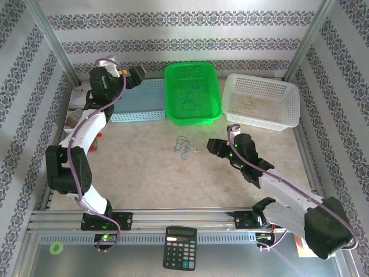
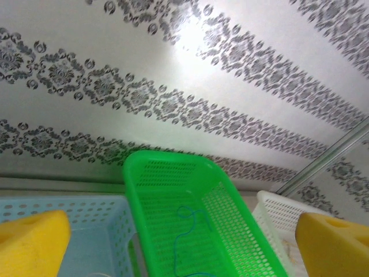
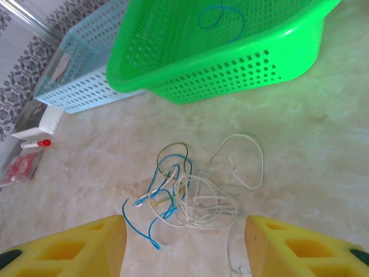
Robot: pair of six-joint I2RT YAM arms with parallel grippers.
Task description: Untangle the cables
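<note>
My left gripper [image 1: 137,73] hangs released and empty, raised just left of the green basket [image 1: 168,95], which holds a blue cable [image 3: 200,19]. The tangled cables [image 3: 184,187] lie in front of that basket. My right gripper [image 3: 184,242], unclenched and empty, frames them for picking.

My overhead feed looks down from above and behind the arm bases [image 1: 106,221], far enough off to take in the whole counter [image 1: 144,173]. My left wrist camera sits up by the back, tilted upward at the patterned wall [image 2: 173,86], with the green basket [image 2: 155,202] just below. My right wrist camera hangs low and close over the cables [image 3: 183,199], facing that same green basket from the counter side; all three feeds share it
</note>
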